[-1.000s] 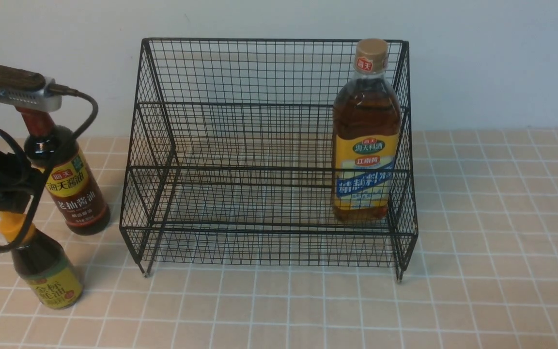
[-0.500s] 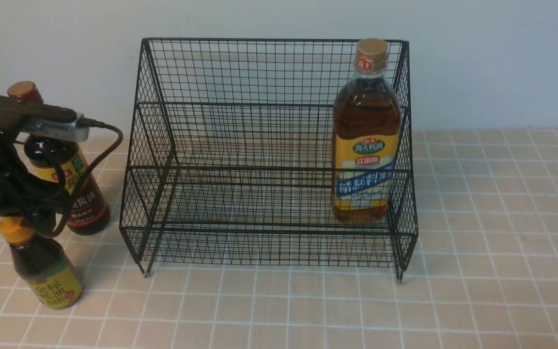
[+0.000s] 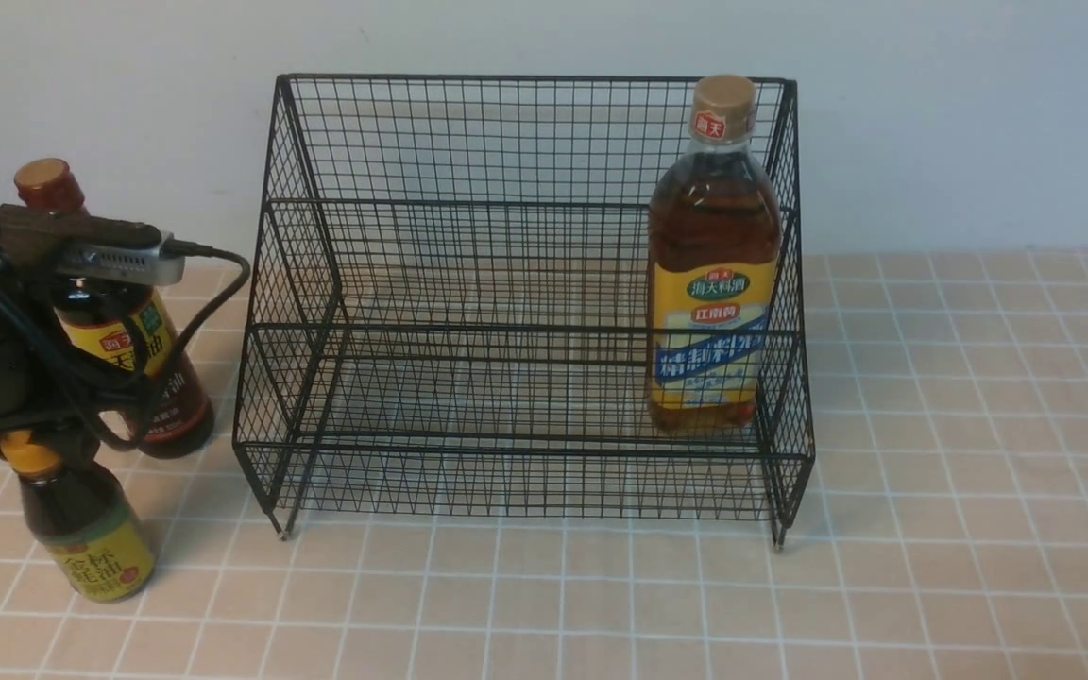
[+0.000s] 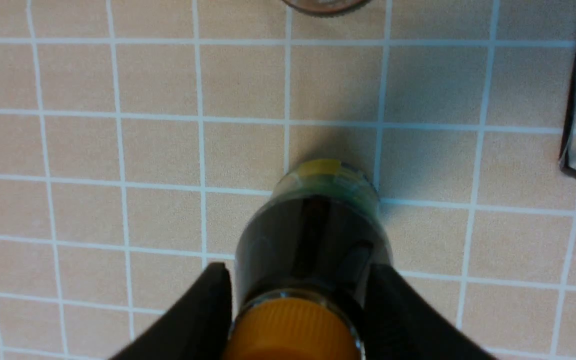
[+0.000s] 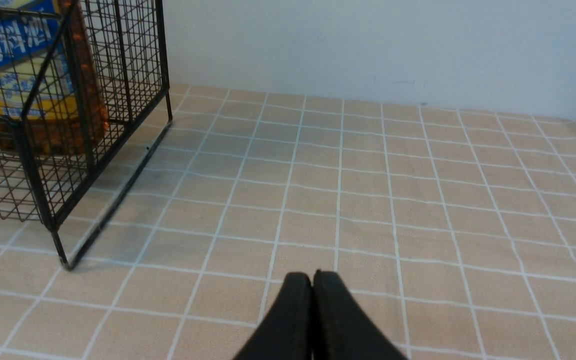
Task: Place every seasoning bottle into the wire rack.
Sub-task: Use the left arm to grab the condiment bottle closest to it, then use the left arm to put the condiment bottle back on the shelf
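Standing by the bench, you'd say the second bottle's pick-up is the step in hand. The small bottle [image 3: 81, 529] stands on the table [image 3: 978, 472] at the lower left of the front view, outside the rack [image 3: 525, 77], and looks slightly tilted. The left gripper [image 4: 298, 270] comes at it from above. In the left wrist view its black fingers [image 4: 203, 310] sit against either side of the neck, just under the yellow cap, with no gap I can see. How firm the hold is, I cannot tell.

The soy bottle [image 3: 119, 349] stands just behind it at the left edge, partly hidden by the arm and its cable, also outside the rack. The amber bottle [image 3: 712, 274] is already in, upright at the right end of the lower tier. So one of three is done, by my count.

The right gripper [image 5: 312, 280] is pinched tight on nothing, low over bare tiles to the right of the rack.

Next, I'd judge, comes a straight lift. It needs to clear the soy bottle and the rack's front wire, then carry toward centre frame and set the bottle down on a free stretch of tier.
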Tool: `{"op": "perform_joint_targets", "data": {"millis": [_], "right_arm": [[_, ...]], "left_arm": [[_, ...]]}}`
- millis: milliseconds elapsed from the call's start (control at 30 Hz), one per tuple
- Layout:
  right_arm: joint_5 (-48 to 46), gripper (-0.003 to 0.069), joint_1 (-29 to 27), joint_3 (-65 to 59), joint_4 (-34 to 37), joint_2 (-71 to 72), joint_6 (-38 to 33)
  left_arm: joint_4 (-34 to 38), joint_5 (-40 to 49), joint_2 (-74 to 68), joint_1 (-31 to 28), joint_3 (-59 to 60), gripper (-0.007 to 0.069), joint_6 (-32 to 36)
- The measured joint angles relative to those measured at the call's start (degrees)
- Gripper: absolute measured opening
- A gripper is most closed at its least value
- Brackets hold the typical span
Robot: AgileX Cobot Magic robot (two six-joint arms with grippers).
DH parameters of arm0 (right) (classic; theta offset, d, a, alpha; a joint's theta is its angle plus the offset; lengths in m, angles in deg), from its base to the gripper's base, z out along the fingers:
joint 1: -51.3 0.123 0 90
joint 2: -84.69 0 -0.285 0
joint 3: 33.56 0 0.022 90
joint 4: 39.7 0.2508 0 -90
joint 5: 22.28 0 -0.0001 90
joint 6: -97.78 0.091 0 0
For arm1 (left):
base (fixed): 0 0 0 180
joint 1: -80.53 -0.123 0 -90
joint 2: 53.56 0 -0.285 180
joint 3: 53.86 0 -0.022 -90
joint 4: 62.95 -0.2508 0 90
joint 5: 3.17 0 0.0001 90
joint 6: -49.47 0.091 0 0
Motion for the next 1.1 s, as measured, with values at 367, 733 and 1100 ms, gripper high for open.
{"op": "perform_joint_targets", "data": {"millis": [367,733,1100], "right_arm": [[0.00,-0.0014,0.00,0.00,0.05,0.00,0.00],[0.00,-0.0014,0.00,0.00,0.05,0.00,0.00],[0.00,-0.0014,0.00,0.00,0.01,0.00,0.00]], "left_arm": [[2.98,10.03,5.69,2.14,-6.93,0.0288,0.00],[3.12,13.34,10.86,14.09,-20.24,0.0288,-4.00],[3.56,8.82,6.13,20.37,-23.42,0.0288,-7.44]]}}
